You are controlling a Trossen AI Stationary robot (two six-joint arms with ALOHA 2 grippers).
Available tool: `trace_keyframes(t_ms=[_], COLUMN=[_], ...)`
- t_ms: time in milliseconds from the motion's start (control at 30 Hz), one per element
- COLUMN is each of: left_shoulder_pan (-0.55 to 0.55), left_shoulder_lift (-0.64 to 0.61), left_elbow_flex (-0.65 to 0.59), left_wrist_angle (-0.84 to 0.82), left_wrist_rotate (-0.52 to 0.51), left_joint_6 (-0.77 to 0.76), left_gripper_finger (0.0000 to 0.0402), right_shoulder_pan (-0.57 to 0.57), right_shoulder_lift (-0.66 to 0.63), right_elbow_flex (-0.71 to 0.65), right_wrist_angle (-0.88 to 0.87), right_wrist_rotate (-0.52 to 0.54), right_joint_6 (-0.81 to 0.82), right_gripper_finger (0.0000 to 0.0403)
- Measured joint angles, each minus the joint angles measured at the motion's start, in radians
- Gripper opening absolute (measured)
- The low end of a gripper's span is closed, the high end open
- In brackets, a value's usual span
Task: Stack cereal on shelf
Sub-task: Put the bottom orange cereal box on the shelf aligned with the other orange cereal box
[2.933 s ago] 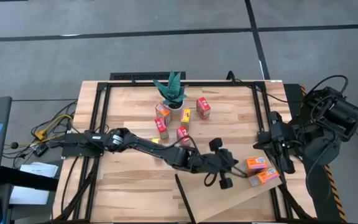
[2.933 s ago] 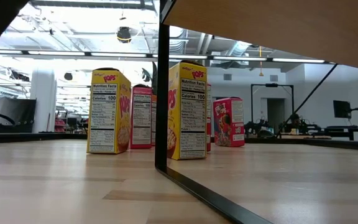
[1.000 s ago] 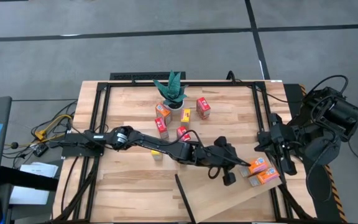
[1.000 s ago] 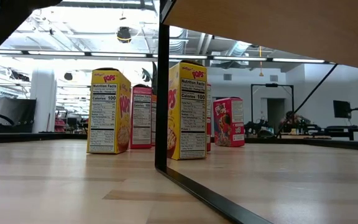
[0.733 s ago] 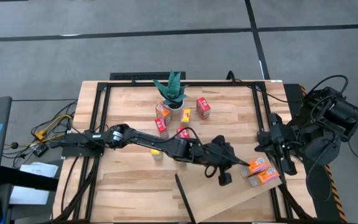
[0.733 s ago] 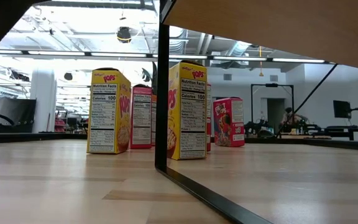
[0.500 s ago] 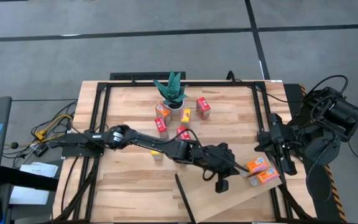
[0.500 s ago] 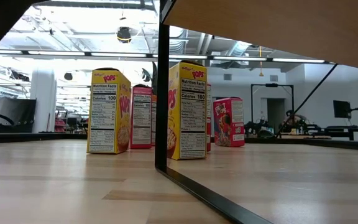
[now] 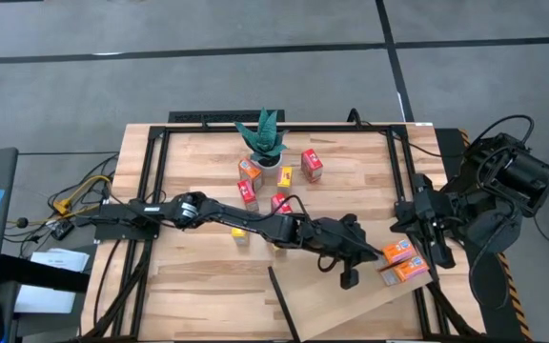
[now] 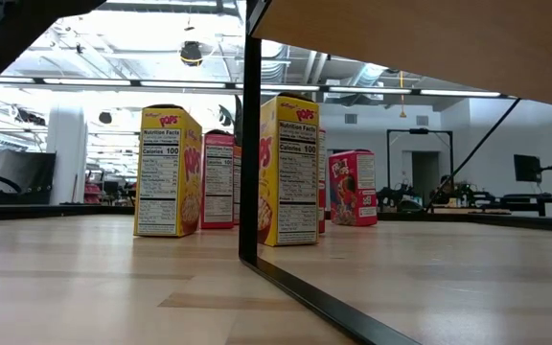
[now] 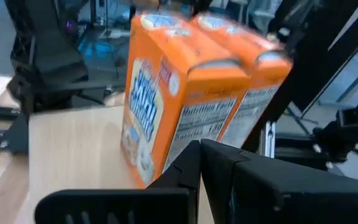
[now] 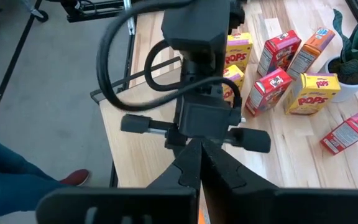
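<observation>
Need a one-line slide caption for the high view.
Left arm's shut gripper reaches across the planked wooden table to two orange cardboard cereal boxes on the pale wood shelf board.

**Non-task items in view**

- Table (image 9: 198,286): planked wood top in a black metal frame.
- Potted plant (image 9: 263,140): green spiky leaves in a pale pot, standing at the table's far middle.
- Cables (image 9: 79,195): a yellow and black tangle off the table's left edge.
- Floor (image 9: 255,57): grey, crossed by dark lines.
- Person's red shoe (image 12: 74,178) and blue trouser leg, on the floor beside the table.
</observation>
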State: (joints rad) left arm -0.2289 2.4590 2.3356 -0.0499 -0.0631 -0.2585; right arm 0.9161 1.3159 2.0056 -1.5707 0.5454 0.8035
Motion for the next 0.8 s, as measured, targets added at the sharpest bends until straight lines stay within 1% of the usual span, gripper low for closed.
trace_keyframes(t_ms=[67,233,433,567,800], left_shoulder_pan=[0.002,0.006,0.019,0.023,0.019], left_shoulder_lift=[0.005,0.015,0.015,0.015,0.015], left_elbow_flex=[-0.001,-0.001,-0.001,-0.001,-0.001], left_wrist_angle=[0.008,0.004,0.010,0.027,0.036], left_wrist_rotate=[0.017,0.024,0.025,0.045,0.067], left_joint_6=[-0.010,-0.014,-0.013,-0.014,-0.014], left_gripper_finger=[0.0000,0.0000,0.0000,0.0000,0.0000], right_shoulder_pan=[0.000,0.000,0.000,0.000,0.000], right_shoulder_lift=[0.000,0.000,0.000,0.000,0.000], right_elbow_flex=[0.000,0.000,0.000,0.000,0.000], right_wrist_angle=[0.000,0.000,0.000,0.000,0.000], right_wrist_rotate=[0.000,0.000,0.000,0.000,0.001], right_joint_6=[0.000,-0.014,-0.018,-0.018,-0.019], right_gripper_finger=[0.0028,0.0018,0.0030,0.0036,0.0026])
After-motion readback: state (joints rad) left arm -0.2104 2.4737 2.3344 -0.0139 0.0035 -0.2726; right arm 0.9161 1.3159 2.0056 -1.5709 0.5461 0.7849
